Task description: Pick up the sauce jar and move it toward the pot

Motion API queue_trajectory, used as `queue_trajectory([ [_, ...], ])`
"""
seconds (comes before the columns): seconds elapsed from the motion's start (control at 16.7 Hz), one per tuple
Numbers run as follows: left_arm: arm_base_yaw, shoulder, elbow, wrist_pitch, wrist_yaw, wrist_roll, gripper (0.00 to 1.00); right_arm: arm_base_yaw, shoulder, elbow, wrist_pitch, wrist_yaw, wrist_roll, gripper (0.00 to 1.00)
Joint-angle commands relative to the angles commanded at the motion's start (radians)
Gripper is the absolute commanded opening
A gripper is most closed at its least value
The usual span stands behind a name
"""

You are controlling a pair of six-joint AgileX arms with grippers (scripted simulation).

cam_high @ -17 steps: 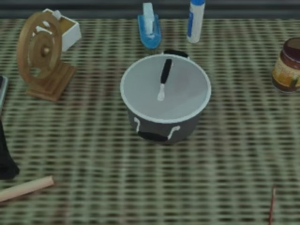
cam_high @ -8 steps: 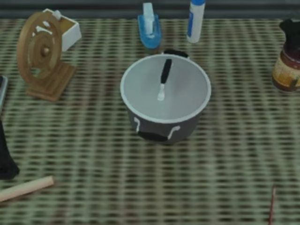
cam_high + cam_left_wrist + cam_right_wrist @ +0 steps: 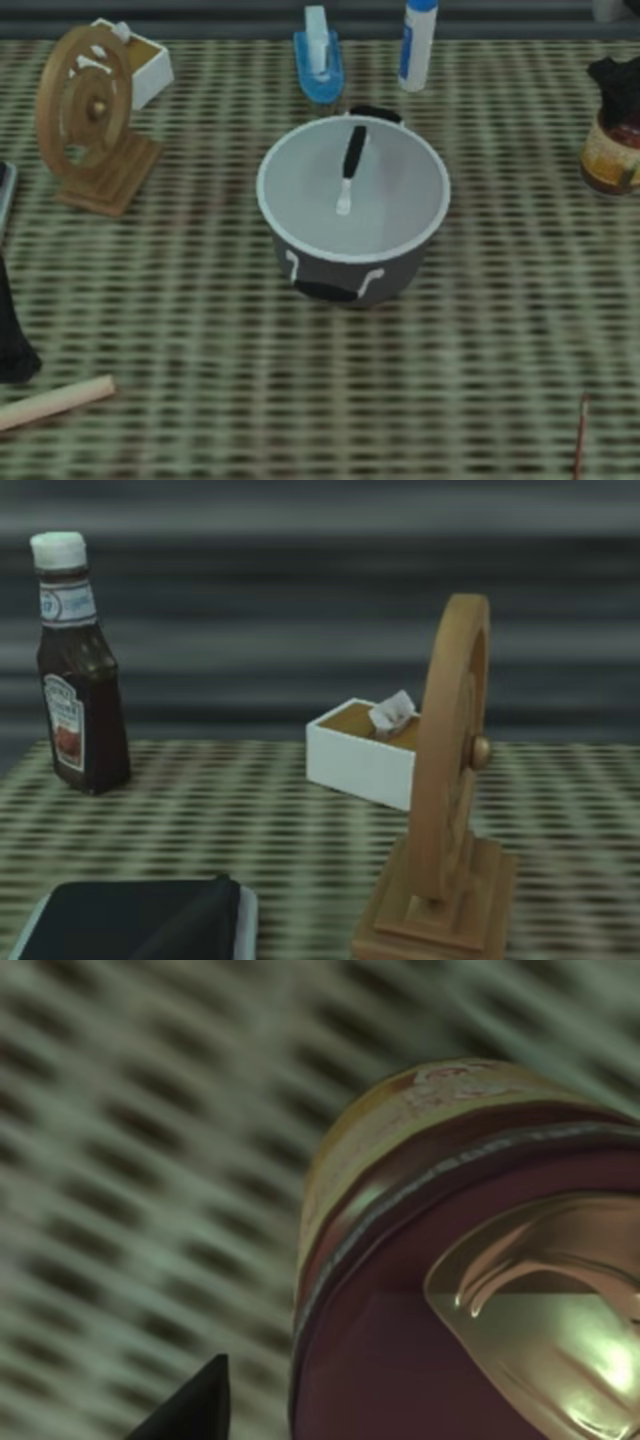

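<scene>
The sauce jar (image 3: 610, 160) is seen standing upright at the three o'clock edge of the woven table mat (image 3: 200, 340) in the top view, well apart from the pot (image 3: 352, 210), which sits near the middle. The pot is closed by its pale grey lid (image 3: 310, 200), whose black-and-white handle (image 3: 351, 170) points toward twelve o'clock; one black side handle is shown at six o'clock and another at twelve o'clock.

The right gripper (image 3: 622, 88) is placed directly over the jar, its dark body covering the lid from above. In the right wrist view the jar's dark red lid (image 3: 400, 1360) and yellow-orange label (image 3: 400, 1130) fill the picture, with one dark fingertip (image 3: 195, 1410) beside the jar's wall. How far the fingers are parted, and whether the jar is gripped, cannot be told.

The left arm is parked at the mat's nine o'clock edge, only a dark part (image 3: 12, 340) of it being visible; one dark fingertip is shown in the left wrist view.

A wooden wheel on a stand (image 3: 92, 120) is found at ten o'clock, with a white box (image 3: 145, 65) just behind it. A blue stapler-like item (image 3: 318, 60) and a white bottle with a blue cap (image 3: 417, 40) stand at twelve o'clock. A wooden rod (image 3: 55, 402) lies at seven o'clock. A ketchup bottle (image 3: 75, 670) is visible in the left wrist view.
</scene>
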Motion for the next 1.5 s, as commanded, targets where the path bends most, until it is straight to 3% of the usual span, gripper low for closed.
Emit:
queue_trajectory([
  [0.6, 0.000, 0.000, 0.000, 0.000, 0.000, 0.000, 1.00, 0.012, -0.072, -0.321, 0.251, -0.001, 0.004, 1.00],
  [0.9, 0.000, 0.000, 0.000, 0.000, 0.000, 0.000, 1.00, 0.012, -0.075, -0.336, 0.265, -0.001, 0.004, 1.00],
  [1.5, 0.000, 0.000, 0.000, 0.000, 0.000, 0.000, 1.00, 0.012, -0.075, -0.336, 0.265, -0.001, 0.004, 0.25],
])
